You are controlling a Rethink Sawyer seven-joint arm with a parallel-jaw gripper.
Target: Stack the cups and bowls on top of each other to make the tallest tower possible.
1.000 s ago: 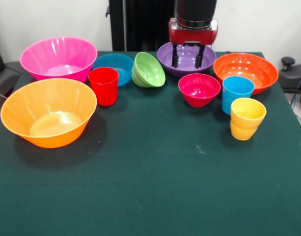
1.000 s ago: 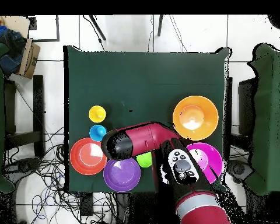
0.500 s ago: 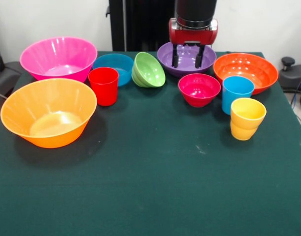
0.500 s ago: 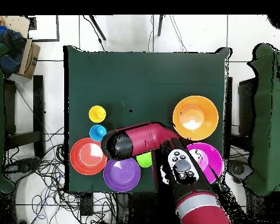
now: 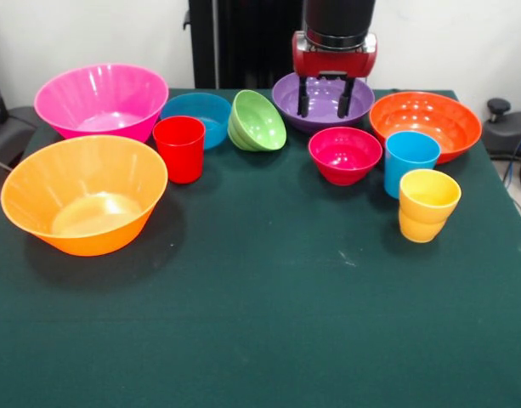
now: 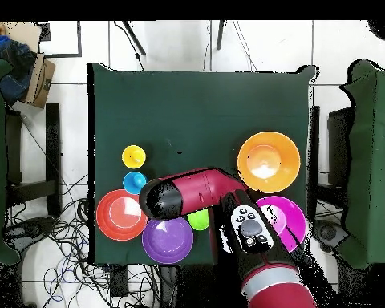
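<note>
Gleaming round plastic bowls ring smooth cups.

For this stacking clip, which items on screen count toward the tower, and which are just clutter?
For the tower:
pink bowl, yellow-orange bowl, purple bowl, orange bowl, blue bowl, green bowl, crimson-pink bowl, red cup, sky-blue cup, yellow cup.

Lying about:
cardboard box, floor cables, black stand.

text: none legible | labels: none | brands: none | numbers: none | signs: none
</note>
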